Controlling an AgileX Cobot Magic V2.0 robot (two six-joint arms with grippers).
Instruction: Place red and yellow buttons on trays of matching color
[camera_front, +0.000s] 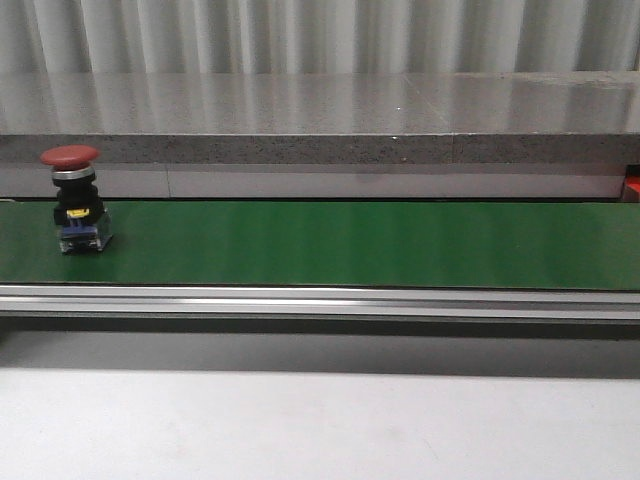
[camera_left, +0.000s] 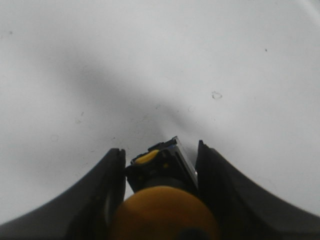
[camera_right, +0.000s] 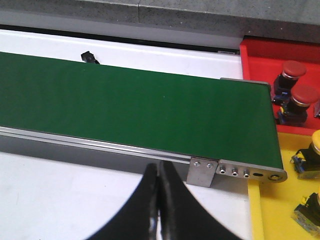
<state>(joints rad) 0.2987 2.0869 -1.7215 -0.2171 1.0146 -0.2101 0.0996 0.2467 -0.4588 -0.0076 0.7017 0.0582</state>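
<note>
A red button (camera_front: 72, 198) with a black and blue base stands upright at the far left of the green belt (camera_front: 350, 243). My left gripper (camera_left: 161, 159) is shut on a yellow button (camera_left: 162, 205), held over the white table; its black base points away between the fingers. My right gripper (camera_right: 159, 172) is shut and empty, over the white table just in front of the belt's end. In the right wrist view, the red tray (camera_right: 260, 55) holds two red buttons (camera_right: 289, 75) and the yellow tray (camera_right: 280, 205) holds two yellow buttons (camera_right: 307, 152). Neither gripper shows in the front view.
The belt's metal rail (camera_front: 320, 300) runs along its near side, with a bracket and end plate (camera_right: 202, 172) by the yellow tray. A grey stone ledge (camera_front: 320, 125) lies behind the belt. White table (camera_front: 320, 425) lies in front.
</note>
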